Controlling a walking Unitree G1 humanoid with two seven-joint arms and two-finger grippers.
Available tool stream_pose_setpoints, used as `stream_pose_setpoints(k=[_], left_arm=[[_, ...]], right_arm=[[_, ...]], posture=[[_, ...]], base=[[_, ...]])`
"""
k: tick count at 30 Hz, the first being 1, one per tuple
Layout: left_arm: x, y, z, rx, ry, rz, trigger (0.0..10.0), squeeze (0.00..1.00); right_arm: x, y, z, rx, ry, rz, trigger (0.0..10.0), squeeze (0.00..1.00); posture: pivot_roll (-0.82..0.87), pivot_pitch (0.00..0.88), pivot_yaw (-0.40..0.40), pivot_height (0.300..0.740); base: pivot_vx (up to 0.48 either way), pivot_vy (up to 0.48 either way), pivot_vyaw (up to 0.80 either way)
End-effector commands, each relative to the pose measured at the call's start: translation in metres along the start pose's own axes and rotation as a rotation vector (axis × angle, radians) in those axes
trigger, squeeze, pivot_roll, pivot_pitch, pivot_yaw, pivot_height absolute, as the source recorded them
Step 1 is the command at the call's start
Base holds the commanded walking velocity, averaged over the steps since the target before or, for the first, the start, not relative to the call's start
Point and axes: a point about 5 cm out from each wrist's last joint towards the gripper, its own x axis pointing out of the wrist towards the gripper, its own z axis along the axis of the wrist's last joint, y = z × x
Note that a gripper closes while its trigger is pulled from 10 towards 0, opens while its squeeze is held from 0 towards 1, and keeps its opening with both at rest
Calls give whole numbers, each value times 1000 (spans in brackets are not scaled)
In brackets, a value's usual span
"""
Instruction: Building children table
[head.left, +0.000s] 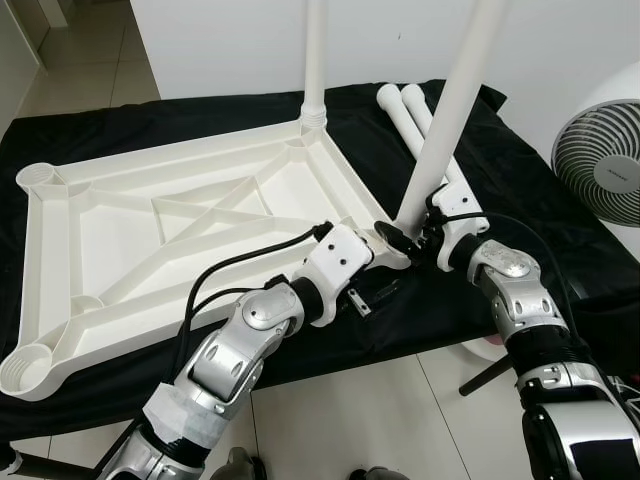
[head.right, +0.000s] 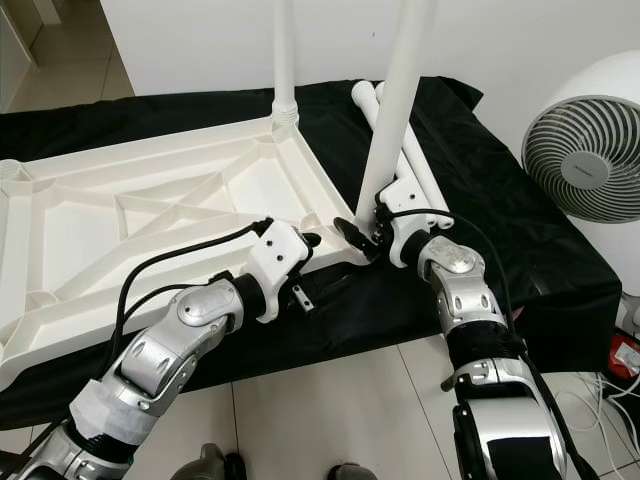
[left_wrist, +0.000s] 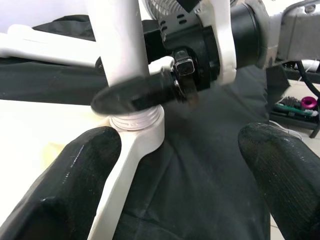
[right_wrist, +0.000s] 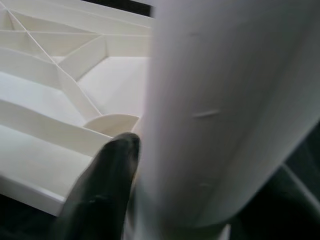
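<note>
Left eye view: the right end effector (head.left: 420, 232), at center right, has its fingers open around a white leg (head.left: 452, 115) low down, by its corner hole. The left end effector (left_wrist: 175, 165) is spread wide next to that corner. The tabletop (head.left: 180, 230) lies upside down on the black surface (head.left: 560, 250), filling the left half. The leg looks light, stiff and smooth, so grip it near the bottom.
</note>
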Motion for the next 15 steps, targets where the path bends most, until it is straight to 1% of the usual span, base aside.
stream_pose_setpoints(k=[1, 7, 8, 9, 11, 12, 13, 14, 15], left_arm=[[-1, -8, 0, 3, 2, -102, 10000, 0], [-1, -10, 0, 10, 5, -105, 10000, 0], [-1, -10, 0, 11, 6, -106, 10000, 0], [-1, -10, -1, 11, 6, -107, 10000, 0], [-1, -10, -1, 11, 6, -107, 10000, 0], [-1, -10, -1, 11, 7, -107, 10000, 0], [-1, -10, -1, 11, 7, -107, 10000, 0], [-1, -11, -1, 10, 8, -106, 10000, 0], [-1, -11, -1, 10, 8, -106, 10000, 0]], right_arm=[[-1, 2, -5, -17, 31, 28, 0, 0], [-6, 3, -13, -9, 38, 30, 0, 0], [-6, 3, -14, 12, 37, 3, 10000, 0], [-5, 4, -16, 40, 45, -32, 10000, 0], [-5, 4, -16, 40, 45, -32, 10000, 0], [-4, 5, -18, 55, 54, -59, 10000, 0], [-4, 5, -18, 55, 54, -59, 10000, 0], [0, 9, -19, 79, 56, -110, 10000, 0], [0, 9, -19, 79, 56, -110, 10000, 0]], posture=[[-78, 85, 28, 740], [-82, 91, 24, 740], [-82, 91, 22, 740], [-82, 91, 22, 740], [-82, 91, 22, 740], [-82, 91, 22, 740], [-82, 91, 22, 740], [-85, 96, 19, 740], [-85, 96, 19, 740]], base=[[0, 0, 0], [0, 0, 0], [0, 0, 0], [0, 0, 0], [0, 0, 0], [0, 0, 0], [0, 0, 0], [0, 0, 0], [0, 0, 0]])
